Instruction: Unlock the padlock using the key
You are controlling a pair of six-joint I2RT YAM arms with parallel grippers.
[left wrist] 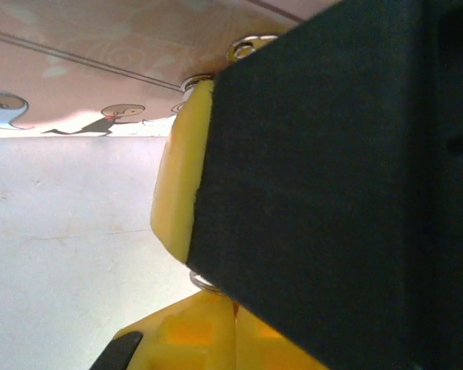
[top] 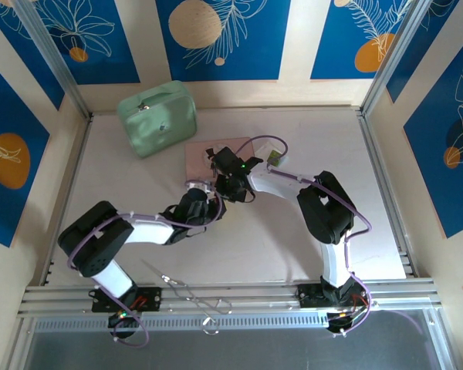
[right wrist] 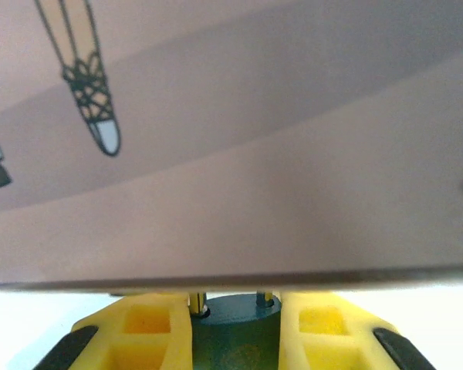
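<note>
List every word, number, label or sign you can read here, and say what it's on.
No readable text anywhere.
Pink tin: printed drawings only, no letters.
Green case: no legible label.
Blue wall panels: plant patterns, no words.
Padlock: no marking legible.

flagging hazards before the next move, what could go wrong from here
1. The padlock sits low between the right jaws, right against the pink tin; a twist could make it slip.
2. The left jaws are shut with a dark body close beside them; turning a key there could collide.
</note>
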